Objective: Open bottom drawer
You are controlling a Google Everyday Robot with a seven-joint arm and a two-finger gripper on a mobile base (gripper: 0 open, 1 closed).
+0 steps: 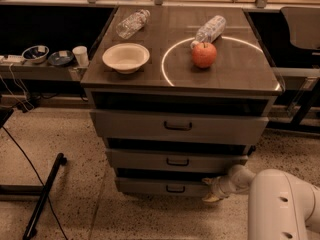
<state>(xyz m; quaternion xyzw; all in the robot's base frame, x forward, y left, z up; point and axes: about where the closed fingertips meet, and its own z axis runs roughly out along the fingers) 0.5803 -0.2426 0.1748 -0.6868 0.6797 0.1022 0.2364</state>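
Note:
The bottom drawer [160, 187] is the narrowest grey front at the foot of the cabinet, with a small black bracket handle [175, 189] at its centre. It stands a little forward of the cabinet body, with a dark gap above it. My gripper [210, 190] is low at the drawer's right end, right of the handle, at the end of my white arm [280, 204] that comes in from the lower right. Its pale fingertips point left and down toward the drawer front's right edge.
The mid-sized drawer [176, 160] and the widest drawer [177, 126] are above. The cabinet top holds a white bowl [126, 57], a red apple [204, 54] and two plastic bottles [132, 23]. A black stand leg [45, 194] lies on the floor at left. A side shelf [40, 64] carries cups and bowls.

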